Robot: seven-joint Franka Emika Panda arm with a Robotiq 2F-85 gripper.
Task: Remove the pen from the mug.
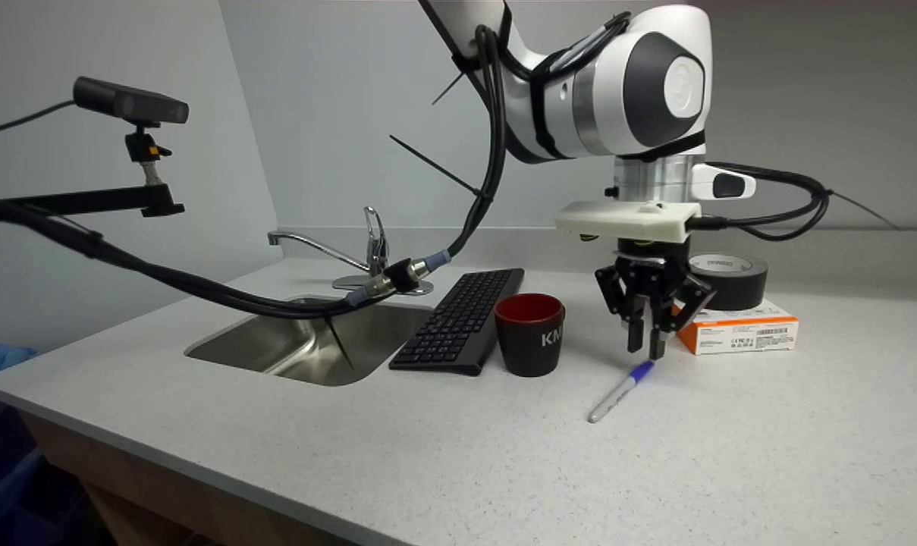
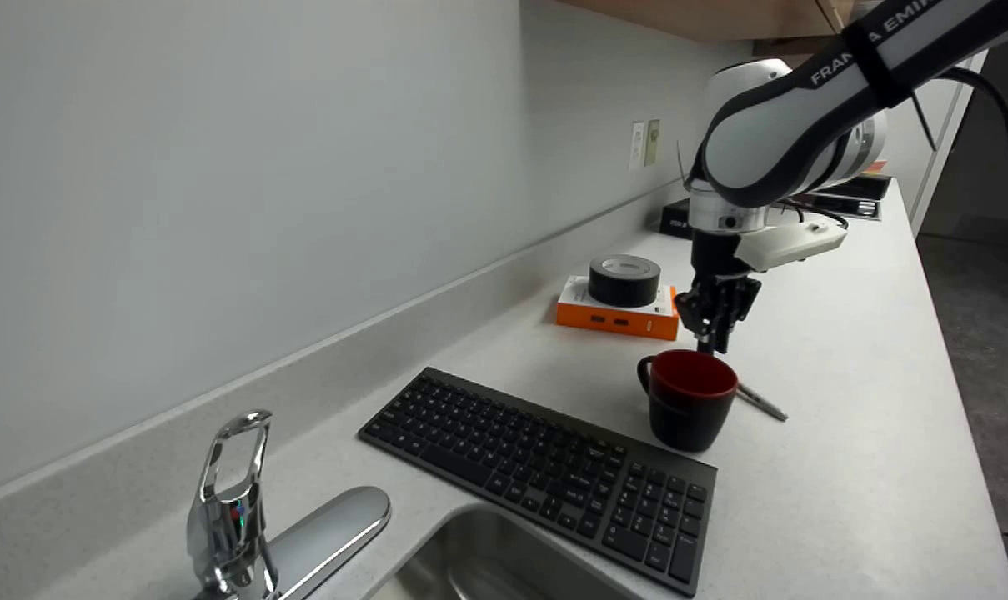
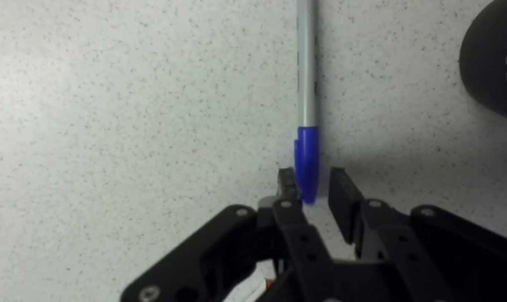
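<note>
The pen is a grey marker with a blue cap, lying flat on the counter beside the mug. The mug is black outside and red inside and stands upright; nothing sticks out of it. In an exterior view the mug hides the pen's cap end, and the pen's grey end shows. My gripper points down over the cap end, partly open and holding nothing. In the wrist view the blue cap shows between the fingertips, nearer the left finger; a gap shows to the right finger.
A black keyboard lies beside the mug, with the steel sink and faucet beyond it. A white and orange box with a roll of black tape on top stands close behind the gripper. The wall runs along the counter's back.
</note>
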